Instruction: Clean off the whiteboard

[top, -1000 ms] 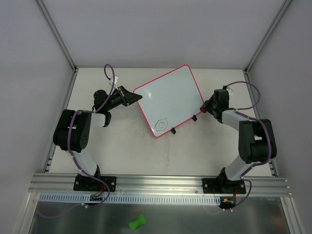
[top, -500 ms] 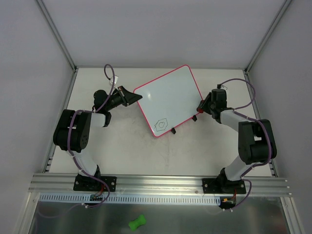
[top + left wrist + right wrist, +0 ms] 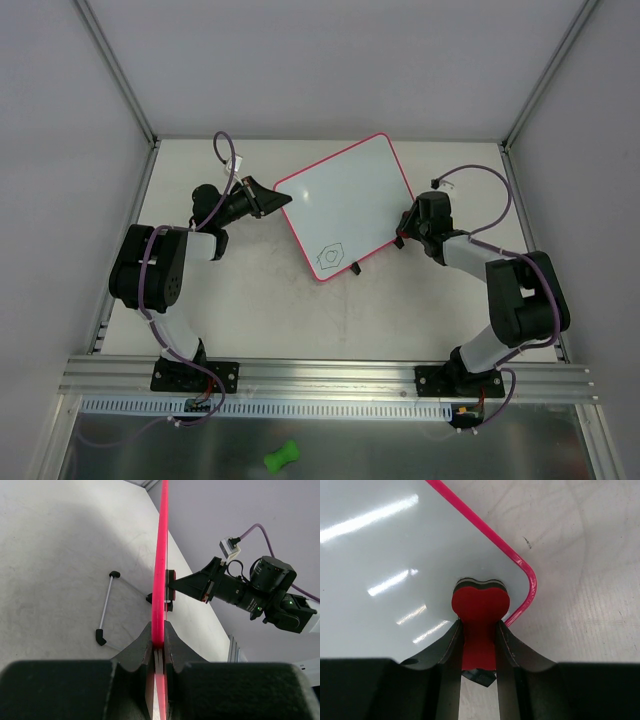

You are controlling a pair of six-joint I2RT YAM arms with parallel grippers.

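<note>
- Sliding in from the side, the right claw [image 3: 404,228] now sits over the right corner of the whiteboard [image 3: 345,200]. A moment ago it was just off that edge.
- It is squeezed tight on a red eraser [image 3: 480,605]. The end of the eraser presses on the white face, just inside the pink corner.
- The left claw [image 3: 268,203] has not moved. It is pinched shut on the left edge of the whiteboard and holds it steady.
- The whiteboard sits turned at a slant toward the back of the desk [image 3: 250,310], in the same spot as before.
- I think the wiping is only just starting. The little black drawing [image 3: 330,255] is all there near the front corner, well apart from the eraser. The right claw must travel across the whiteboard to reach it.
- From above, the eraser is mostly hidden under the right claw.
- The left wrist camera sees the whiteboard from its edge, as one pink line, so the white face is hidden there.
- The right wrist camera shows only the corner, and the drawing is out of its view.
- I cannot tell if there are other faint marks on the whiteboard.
</note>
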